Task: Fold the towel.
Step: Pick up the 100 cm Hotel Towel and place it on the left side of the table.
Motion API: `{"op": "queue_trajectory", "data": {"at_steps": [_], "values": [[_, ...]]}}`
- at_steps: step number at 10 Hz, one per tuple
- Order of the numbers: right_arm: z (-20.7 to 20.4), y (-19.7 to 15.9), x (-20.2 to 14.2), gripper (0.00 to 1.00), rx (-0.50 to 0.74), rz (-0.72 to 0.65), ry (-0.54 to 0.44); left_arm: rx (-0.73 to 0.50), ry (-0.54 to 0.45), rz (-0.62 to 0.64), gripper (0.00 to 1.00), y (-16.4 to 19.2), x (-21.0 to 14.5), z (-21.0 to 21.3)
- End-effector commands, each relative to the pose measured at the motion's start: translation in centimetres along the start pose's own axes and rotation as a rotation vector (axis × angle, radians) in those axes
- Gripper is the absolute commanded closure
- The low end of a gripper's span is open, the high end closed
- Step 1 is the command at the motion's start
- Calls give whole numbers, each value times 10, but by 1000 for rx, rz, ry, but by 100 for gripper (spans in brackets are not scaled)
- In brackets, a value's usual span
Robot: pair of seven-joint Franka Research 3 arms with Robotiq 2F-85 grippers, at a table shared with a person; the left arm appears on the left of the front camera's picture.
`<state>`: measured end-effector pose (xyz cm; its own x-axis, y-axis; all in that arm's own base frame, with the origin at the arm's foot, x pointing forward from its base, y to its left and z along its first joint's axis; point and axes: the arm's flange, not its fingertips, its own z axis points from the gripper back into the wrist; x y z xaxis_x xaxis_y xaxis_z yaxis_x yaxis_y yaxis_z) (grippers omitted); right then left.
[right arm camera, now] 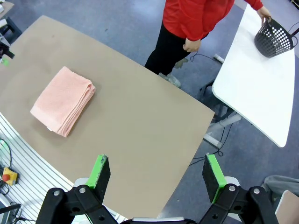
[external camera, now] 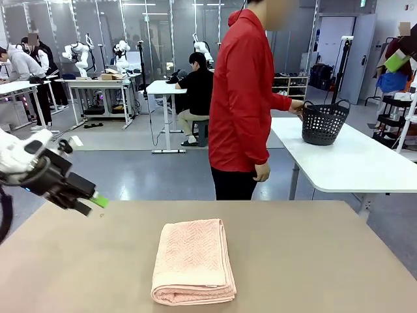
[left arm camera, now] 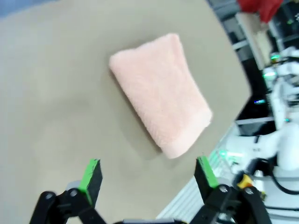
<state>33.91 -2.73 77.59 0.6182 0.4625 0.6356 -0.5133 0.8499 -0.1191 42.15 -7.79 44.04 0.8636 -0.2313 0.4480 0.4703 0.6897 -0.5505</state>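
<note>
The left arm comes in low from the left edge, its gripper (external camera: pixel 91 203) pointing right and slightly down, held above the table's left side. In its wrist view the left gripper (left arm camera: pixel 148 176) has its green pads wide apart with nothing between them. The right gripper (right arm camera: pixel 156 176) is held high, looking down, its fingers likewise spread wide and empty.

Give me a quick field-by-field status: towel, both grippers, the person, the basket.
towel: light salmon-pink terry cloth towel, folded into a layered stack, lying flat on the tan table
left gripper: open, holding nothing, above the table, apart from the towel
right gripper: open, holding nothing, high over the table's edge
person: in a red jacket, one hand at the basket
basket: dark perforated plastic basket on the white side table
</note>
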Motion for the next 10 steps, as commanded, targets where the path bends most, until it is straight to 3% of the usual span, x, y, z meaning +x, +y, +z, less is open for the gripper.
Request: {"op": "queue_trajectory", "data": {"at_steps": [1,6,10], "values": [[1,-2,-1,0,1,11,7,-167,27,40,0,20,10,-36],[1,-2,-1,0,1,11,7,-265,33,220,0,29,-14,-139],[1,-2,-1,0,1,11,7,-315,35,269,0,36,-24,-173]]}}
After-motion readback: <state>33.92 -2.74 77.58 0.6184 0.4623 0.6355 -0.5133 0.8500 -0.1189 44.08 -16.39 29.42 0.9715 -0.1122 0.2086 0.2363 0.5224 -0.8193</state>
